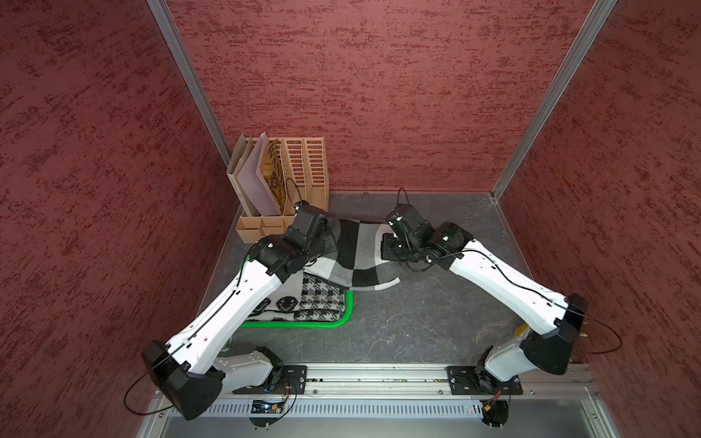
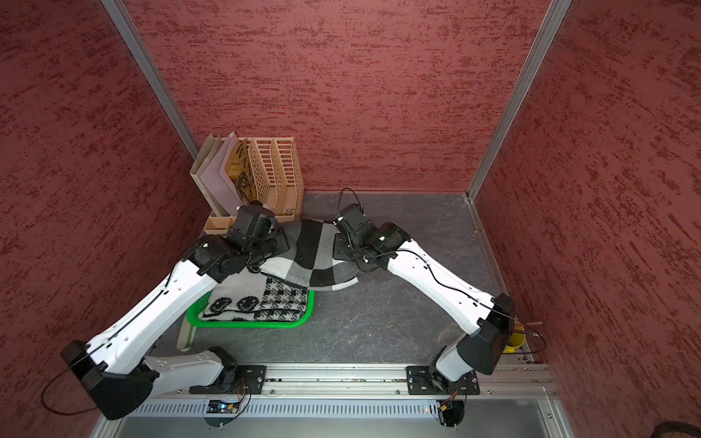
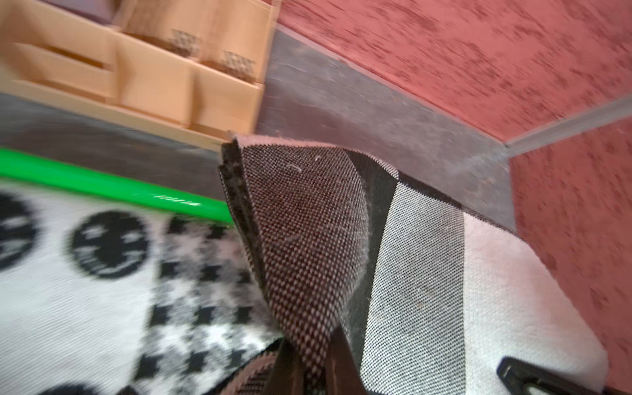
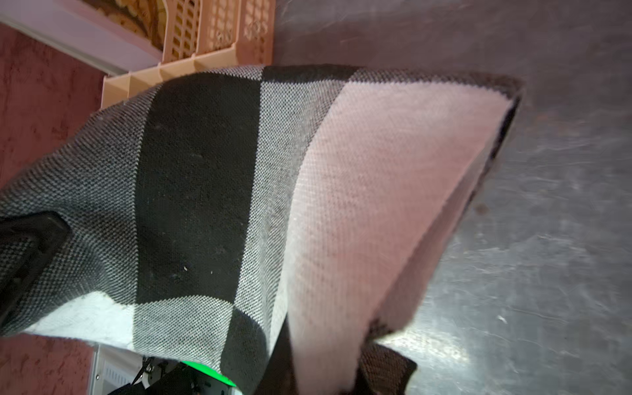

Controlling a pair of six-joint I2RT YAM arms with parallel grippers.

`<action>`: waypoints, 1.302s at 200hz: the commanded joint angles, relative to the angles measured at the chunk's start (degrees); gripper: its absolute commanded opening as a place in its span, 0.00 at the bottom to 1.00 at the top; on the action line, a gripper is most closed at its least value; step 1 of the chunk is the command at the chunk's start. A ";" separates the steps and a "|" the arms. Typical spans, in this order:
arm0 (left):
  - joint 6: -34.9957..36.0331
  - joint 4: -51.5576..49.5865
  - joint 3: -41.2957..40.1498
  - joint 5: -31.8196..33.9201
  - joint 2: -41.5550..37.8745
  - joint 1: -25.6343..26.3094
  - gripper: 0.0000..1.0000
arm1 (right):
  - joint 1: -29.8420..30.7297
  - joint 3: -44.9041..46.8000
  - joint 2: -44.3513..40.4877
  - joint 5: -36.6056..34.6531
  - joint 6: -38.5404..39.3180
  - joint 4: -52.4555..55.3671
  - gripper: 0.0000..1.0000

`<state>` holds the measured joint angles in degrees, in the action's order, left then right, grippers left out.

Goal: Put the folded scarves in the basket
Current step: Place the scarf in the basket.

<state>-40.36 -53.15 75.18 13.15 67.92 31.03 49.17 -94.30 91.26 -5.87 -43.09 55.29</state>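
Left claw (image 3: 313, 369) and right claw (image 4: 328, 374) each pinch an end of the checked scarf (image 1: 356, 254), slung left-to-right; the green basket (image 1: 303, 324) lies nearer and left, on my left claw's side.

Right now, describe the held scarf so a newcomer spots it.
From the tan file organiser in the back-left corner, come forward to the green basket. The checked scarf is held above its far edge: big black, grey and white blocks, not the smiley-patterned scarf lying inside.
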 commanded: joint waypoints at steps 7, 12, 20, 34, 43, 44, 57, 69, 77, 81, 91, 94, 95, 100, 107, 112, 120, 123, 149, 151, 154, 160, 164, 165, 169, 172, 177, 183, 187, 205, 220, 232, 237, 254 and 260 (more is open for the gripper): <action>2.49 -5.95 -2.65 2.59 -5.99 -6.22 0.00 | 5.07 -8.48 6.61 -1.36 -1.86 -0.41 0.00; 2.87 -6.67 -3.11 2.63 -6.96 -7.60 0.00 | 5.80 -9.81 7.84 -1.17 -1.89 -0.44 0.00; 3.45 -8.00 -3.65 2.89 -8.33 -9.84 0.00 | 6.63 -12.02 9.92 -0.94 -1.90 -0.40 0.00; 4.50 -10.08 -4.65 3.14 -10.53 -13.91 0.00 | 8.35 -15.12 12.66 -0.77 -2.12 -0.74 0.00; 5.34 -10.84 -5.28 2.97 -11.95 -16.66 0.00 | 9.20 -16.81 14.47 -0.28 -2.25 -1.09 0.00; 5.40 -10.88 -5.38 2.95 -12.07 -16.99 0.00 | 9.20 -16.89 14.65 -0.19 -2.25 -1.12 0.00; 6.69 -11.02 -6.62 1.78 -13.76 -20.96 0.00 | 10.04 -19.13 17.32 1.24 -2.85 -1.45 0.00; 7.63 -11.04 -7.66 0.74 -14.50 -24.29 0.00 | 10.99 -20.74 19.52 1.63 -3.34 -1.66 0.00; 8.24 -10.72 -8.50 0.20 -14.80 -26.21 0.00 | 11.62 -21.43 20.66 1.64 -3.64 -1.95 0.00; 8.48 -10.55 -8.99 -0.17 -14.83 -27.04 0.00 | 11.77 -21.72 21.17 1.82 -3.81 -2.10 0.00; 8.91 -9.88 -10.18 -0.88 -14.88 -28.88 0.00 | 12.13 -22.15 22.27 2.05 -4.35 -2.52 0.00; 9.04 -9.61 -10.57 -1.06 -14.92 -29.36 0.00 | 12.30 -22.23 22.53 2.01 -4.44 -2.65 0.00; 9.10 -9.48 -10.71 -1.08 -14.88 -29.54 0.00 | 12.28 -22.24 22.63 1.92 -4.45 -2.69 0.00; 9.19 -8.99 -11.42 -1.45 -14.81 -30.21 0.00 | 12.50 -22.36 22.99 1.76 -4.53 -2.88 0.00; 9.37 -8.22 -12.28 -2.02 -14.76 -31.02 0.00 | 12.62 -22.38 23.56 1.78 -4.70 -3.12 0.00; 9.57 -7.55 -12.92 -2.21 -14.63 -31.49 0.00 | 12.62 -22.35 23.96 1.74 -4.84 -3.22 0.00; 9.75 -6.72 -13.71 -2.37 -14.26 -32.25 0.00 | 12.62 -22.33 24.47 1.76 -4.90 -3.45 0.00; 9.88 -6.46 -13.95 -2.43 -14.08 -32.56 0.00 | 12.62 -22.33 24.73 1.74 -4.89 -3.51 0.00; 10.73 -4.65 -15.32 -2.68 -12.77 -35.32 0.00 | 12.62 -22.59 26.15 1.74 -4.81 -4.17 0.00; 10.80 -4.50 -15.32 -2.75 -12.69 -35.46 0.00 | 12.62 -22.59 26.27 1.80 -4.79 -4.21 0.00; 10.95 -4.36 -15.40 -2.97 -12.67 -35.84 0.00 | 12.66 -22.72 26.47 1.83 -4.74 -4.16 0.00; 11.21 -3.96 -15.50 -3.19 -12.72 -36.39 0.00 | 12.62 -22.91 26.82 1.88 -4.79 -4.05 0.00; 11.47 -3.72 -15.53 -3.34 -12.68 -36.82 0.00 | 12.62 -23.02 27.01 1.96 -4.80 -3.98 0.00; 11.50 -3.68 -15.51 -3.37 -12.62 -36.91 0.00 | 12.62 -23.03 27.07 1.98 -4.85 -3.97 0.00; 11.65 -3.59 -15.51 -3.43 -12.61 -37.24 0.00 | 12.69 -23.03 27.18 2.04 -4.82 -3.95 0.00; 11.81 -3.47 -15.50 -3.59 -12.57 -37.53 0.00 | 12.64 -23.03 27.33 1.96 -4.88 -3.96 0.00; 12.08 -3.24 -15.52 -3.95 -12.43 -37.85 0.00 | 12.62 -22.97 27.43 1.92 -4.94 -3.91 0.00; 12.26 -2.97 -15.50 -4.25 -12.30 -38.29 0.00 | 12.62 -22.89 27.55 1.70 -4.96 -3.92 0.00; 12.44 -2.88 -15.52 -4.43 -12.24 -38.43 0.00 | 12.63 -22.86 27.59 1.59 -4.95 -3.90 0.00; 12.82 -2.66 -15.38 -4.73 -11.97 -38.98 0.00 | 12.62 -22.88 27.65 1.30 -4.89 -3.90 0.00; 13.02 -2.39 -15.63 -5.19 -11.76 -39.42 0.00 | 12.64 -23.12 27.91 1.31 -4.97 -3.66 0.00; 13.11 -2.08 -16.12 -5.34 -11.35 -39.55 0.00 | 12.62 -23.05 28.24 1.16 -5.25 -3.14 0.00; 13.11 -1.90 -16.48 -5.48 -11.17 -39.60 0.00 | 12.62 -22.90 28.35 0.97 -5.34 -2.88 0.00; 12.98 -1.04 -18.04 -5.40 -10.79 -39.64 0.00 | 12.62 -22.27 28.53 0.34 -5.68 -2.64 0.00; 12.85 -0.78 -18.68 -5.32 -10.71 -39.73 0.00 | 12.62 -22.01 28.53 0.24 -5.77 -2.51 0.00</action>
<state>-28.16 -58.08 58.33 7.27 56.97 -7.88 61.63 -115.02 119.17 -4.32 -48.05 52.16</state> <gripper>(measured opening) 0.092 0.104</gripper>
